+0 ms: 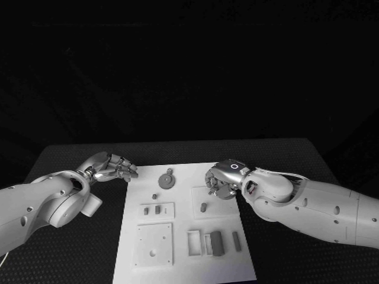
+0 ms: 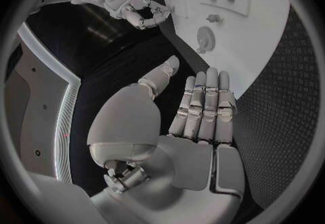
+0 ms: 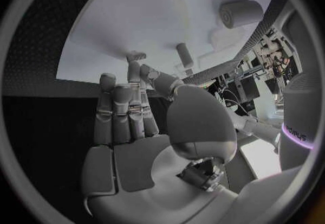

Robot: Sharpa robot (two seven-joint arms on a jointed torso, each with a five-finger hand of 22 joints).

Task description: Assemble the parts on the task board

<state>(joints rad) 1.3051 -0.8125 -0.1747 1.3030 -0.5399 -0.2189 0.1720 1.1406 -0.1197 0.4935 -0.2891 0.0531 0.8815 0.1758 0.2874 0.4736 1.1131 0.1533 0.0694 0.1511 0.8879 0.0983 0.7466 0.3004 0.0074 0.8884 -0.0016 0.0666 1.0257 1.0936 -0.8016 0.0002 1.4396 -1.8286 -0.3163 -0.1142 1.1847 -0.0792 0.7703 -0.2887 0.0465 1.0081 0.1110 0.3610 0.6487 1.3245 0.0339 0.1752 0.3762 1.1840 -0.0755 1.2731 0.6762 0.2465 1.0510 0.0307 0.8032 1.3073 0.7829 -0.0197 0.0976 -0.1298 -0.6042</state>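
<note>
Both hands hover at the task board's far end, grasping nothing.

Head view: the white task board runs lengthwise away from the robot, grey parts on it; the left hand sits off its far corner, the right hand over it.
Left wrist view: fingers straight, apart, unloaded.
Right wrist view: fingers curled; the parts are hard to make out.

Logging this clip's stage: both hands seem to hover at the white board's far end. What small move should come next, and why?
Probably the right hand should lower onto the small grey peg lying just below it on the board. Both hands look empty: the right one hangs over the board's far right part, with its fingers curled, and the left hand is off the board's left edge.
</note>
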